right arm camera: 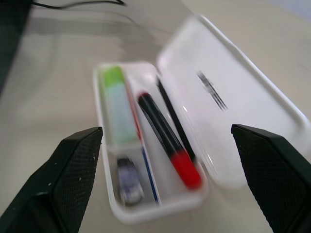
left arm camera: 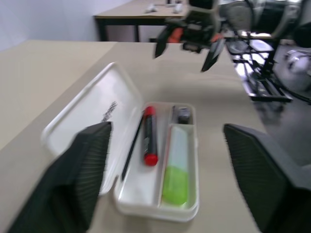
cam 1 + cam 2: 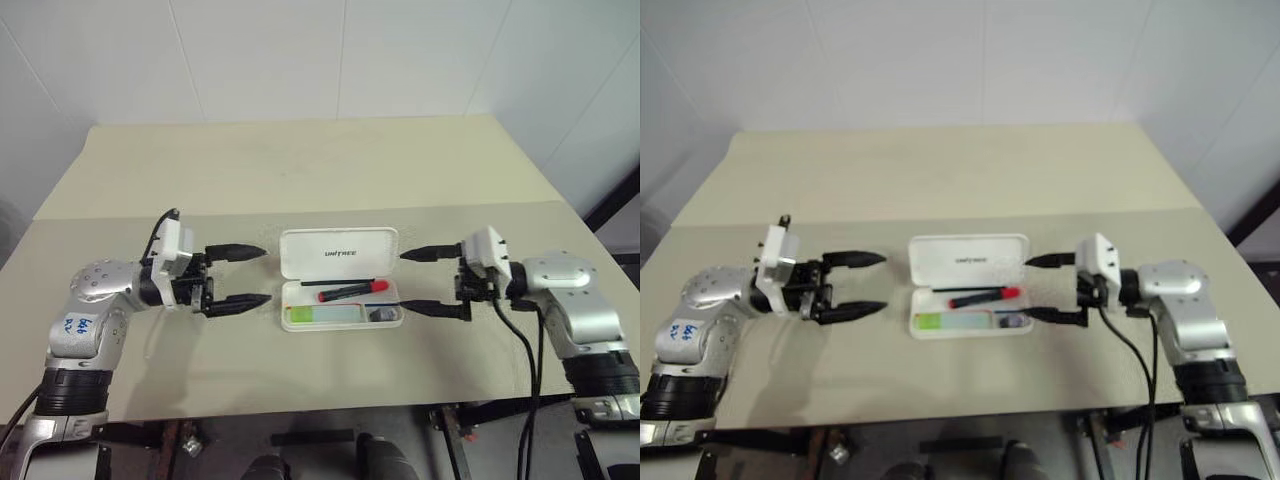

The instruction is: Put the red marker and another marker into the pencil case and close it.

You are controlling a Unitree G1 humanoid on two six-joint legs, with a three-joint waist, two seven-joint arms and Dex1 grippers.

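Beige table [image 3: 300, 170], white walls; left gripper [image 3: 238, 275], right gripper [image 3: 420, 280] both spread

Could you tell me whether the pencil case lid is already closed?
No, the pencil case lies open, lid flat, with the red marker visible inside.

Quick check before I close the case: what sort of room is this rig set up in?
Probably a lab or test workshop, not an office. The pencil case lies on a plain beige table against bare white walls, and the left wrist view shows another table and metal equipment frames behind.
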